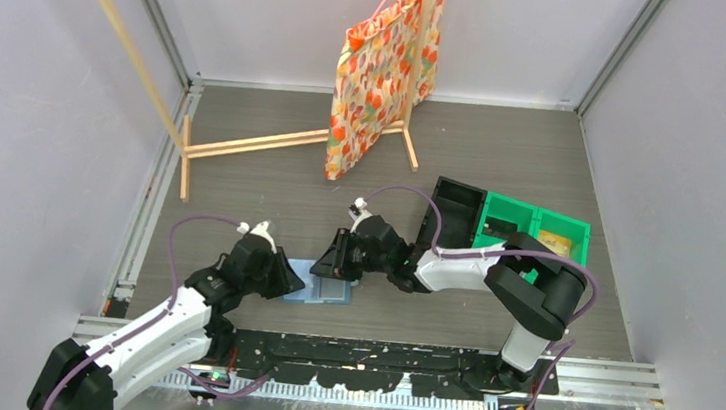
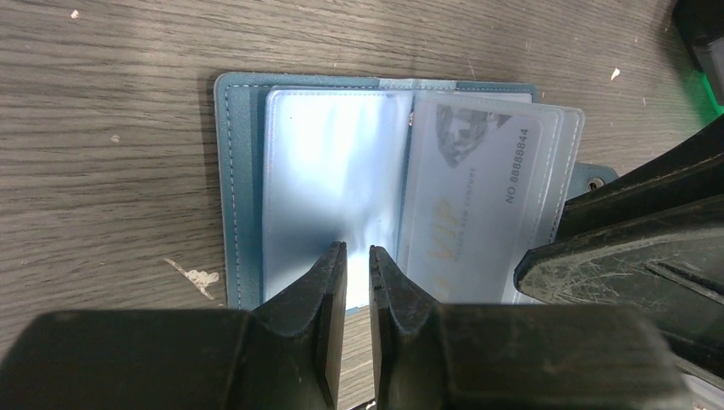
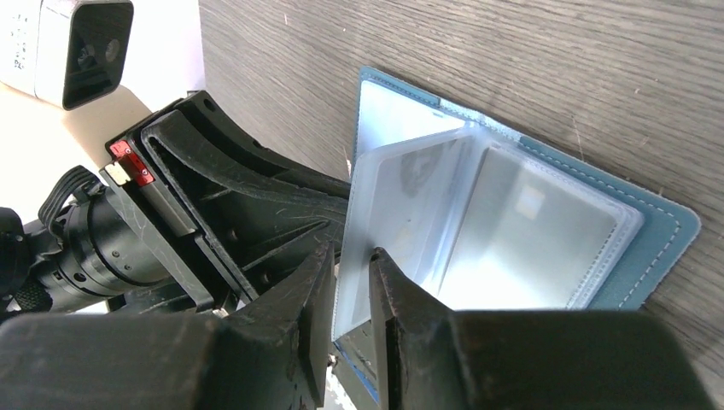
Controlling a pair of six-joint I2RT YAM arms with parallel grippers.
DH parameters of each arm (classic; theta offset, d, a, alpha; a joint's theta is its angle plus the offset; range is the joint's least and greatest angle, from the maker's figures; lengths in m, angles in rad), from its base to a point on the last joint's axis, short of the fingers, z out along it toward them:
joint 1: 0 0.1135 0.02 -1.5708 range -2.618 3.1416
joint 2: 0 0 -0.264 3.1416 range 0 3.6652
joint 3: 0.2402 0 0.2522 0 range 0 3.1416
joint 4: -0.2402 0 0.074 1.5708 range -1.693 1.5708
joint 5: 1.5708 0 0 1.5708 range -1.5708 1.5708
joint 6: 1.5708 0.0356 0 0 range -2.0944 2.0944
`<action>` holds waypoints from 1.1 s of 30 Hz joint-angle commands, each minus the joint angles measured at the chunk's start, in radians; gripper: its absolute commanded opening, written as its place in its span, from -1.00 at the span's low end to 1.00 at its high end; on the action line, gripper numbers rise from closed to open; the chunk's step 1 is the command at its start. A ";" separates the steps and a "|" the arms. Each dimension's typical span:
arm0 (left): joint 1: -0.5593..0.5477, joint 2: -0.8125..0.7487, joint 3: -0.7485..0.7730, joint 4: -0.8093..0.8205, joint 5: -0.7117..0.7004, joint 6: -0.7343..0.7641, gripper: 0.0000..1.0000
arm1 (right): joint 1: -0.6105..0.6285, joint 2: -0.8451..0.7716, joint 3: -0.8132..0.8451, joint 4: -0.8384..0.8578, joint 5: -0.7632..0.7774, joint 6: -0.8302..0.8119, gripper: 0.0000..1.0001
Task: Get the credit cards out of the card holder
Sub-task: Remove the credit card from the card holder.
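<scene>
The teal card holder (image 1: 328, 292) (image 2: 239, 188) (image 3: 657, 248) lies open on the table between both arms. A whitish credit card (image 2: 478, 196) (image 3: 410, 196) printed VIP sits inside a translucent sleeve leaf on its right half. The sleeve on the left half looks empty under glare. My left gripper (image 1: 293, 281) (image 2: 359, 252) rests its tips on the near edge of that left sleeve, jaws a narrow slit apart with nothing between. My right gripper (image 1: 338, 263) (image 3: 352, 256) is closing on the corner of the raised leaf with the card.
A black bin (image 1: 457, 212) and a green bin (image 1: 538, 227) holding something yellow stand at the right, behind the right arm. A patterned bag (image 1: 381, 76) hangs on a wooden rack (image 1: 244, 143) at the back.
</scene>
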State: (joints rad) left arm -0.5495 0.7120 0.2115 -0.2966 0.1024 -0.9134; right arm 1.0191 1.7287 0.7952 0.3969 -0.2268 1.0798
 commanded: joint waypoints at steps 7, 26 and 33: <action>0.017 -0.001 -0.027 0.031 0.042 -0.018 -0.58 | 0.012 0.027 0.031 0.105 0.015 0.035 -0.62; 0.023 -0.031 0.039 -0.076 0.009 0.012 -0.56 | 0.015 -0.050 -0.041 -0.042 0.090 -0.028 -0.69; 0.028 -0.065 0.050 -0.122 -0.008 0.022 -0.56 | 0.015 -0.130 -0.074 -0.176 0.171 -0.090 -0.53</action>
State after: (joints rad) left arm -0.5285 0.6662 0.2260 -0.3801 0.1158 -0.9123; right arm 1.0283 1.6577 0.7319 0.3145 -0.1287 1.0489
